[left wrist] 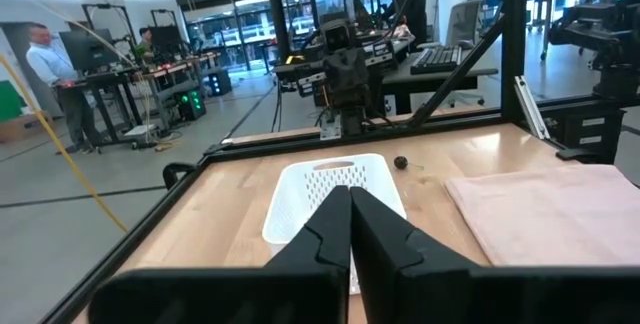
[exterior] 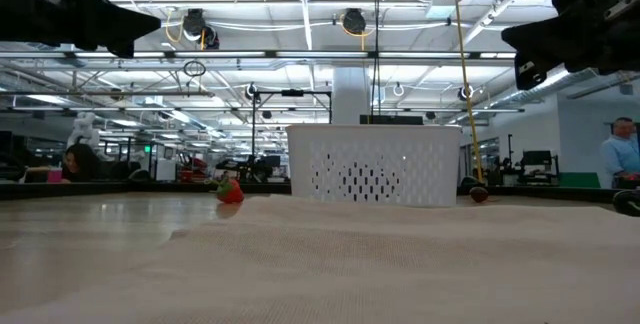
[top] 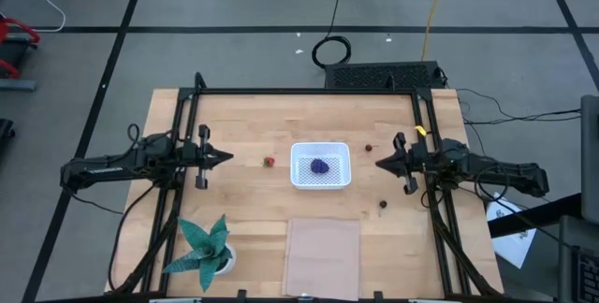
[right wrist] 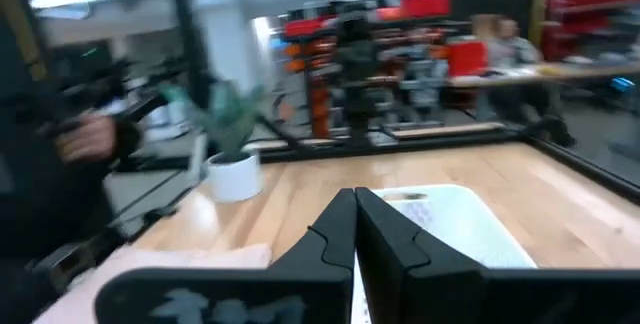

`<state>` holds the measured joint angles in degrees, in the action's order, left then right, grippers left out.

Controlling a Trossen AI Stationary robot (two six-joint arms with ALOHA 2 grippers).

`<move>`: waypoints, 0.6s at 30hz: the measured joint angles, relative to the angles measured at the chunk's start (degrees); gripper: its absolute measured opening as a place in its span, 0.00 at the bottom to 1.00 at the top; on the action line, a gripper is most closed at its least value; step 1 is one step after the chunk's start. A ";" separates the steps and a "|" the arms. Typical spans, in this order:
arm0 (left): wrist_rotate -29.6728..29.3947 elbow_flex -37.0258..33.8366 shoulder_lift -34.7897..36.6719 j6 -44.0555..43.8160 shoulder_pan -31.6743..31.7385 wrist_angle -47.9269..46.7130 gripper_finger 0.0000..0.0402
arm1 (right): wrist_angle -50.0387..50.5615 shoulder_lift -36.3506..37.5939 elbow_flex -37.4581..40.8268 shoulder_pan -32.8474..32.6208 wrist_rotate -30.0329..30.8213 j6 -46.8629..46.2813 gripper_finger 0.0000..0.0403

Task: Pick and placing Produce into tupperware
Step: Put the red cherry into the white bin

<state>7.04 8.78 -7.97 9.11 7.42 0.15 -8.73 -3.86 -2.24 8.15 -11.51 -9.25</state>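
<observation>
High view: purple lump (top: 320,166) already in tupperware (top: 320,148); red piece (top: 269,162) lies on worktop between it and my left hand (top: 225,157), the nearer one, both hands clenched empty.

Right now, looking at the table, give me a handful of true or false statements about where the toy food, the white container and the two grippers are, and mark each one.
1. The purple lump lies inside the white container. True.
2. The red piece is in the container too. False: it lies on the wood between the container and the left gripper.
3. Both grippers are shut and hold nothing. True: the left one and the right gripper each point at the container from their own side.
4. The potted plant stands beside the right arm. False: it stands near the table's front edge on the left arm's side.
5. Both dark balls are in the container. False: one ball and the other ball lie on the table.
</observation>
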 joint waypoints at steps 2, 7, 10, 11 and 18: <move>-0.02 0.00 0.00 0.01 0.00 0.02 0.03 | -0.07 -0.42 -0.02 -0.01 4.89 -1.22 0.00; -1.17 0.00 0.00 0.74 -0.02 0.10 0.01 | -0.58 -4.22 -0.02 0.01 7.26 -0.66 0.00; -2.49 0.02 0.00 0.79 -0.02 0.10 0.01 | -1.37 -7.15 -1.05 0.04 7.28 -0.99 0.00; -2.64 0.02 0.00 0.72 -0.02 0.10 0.02 | -1.22 -8.25 -1.42 0.05 7.36 -1.38 0.00; -2.65 0.04 -0.01 -0.26 0.00 0.10 0.06 | 2.68 -15.14 -10.32 0.78 13.77 -1.70 0.00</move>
<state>4.39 8.82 -7.98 8.85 7.42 0.25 -6.05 -19.00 -12.56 8.93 2.27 -10.95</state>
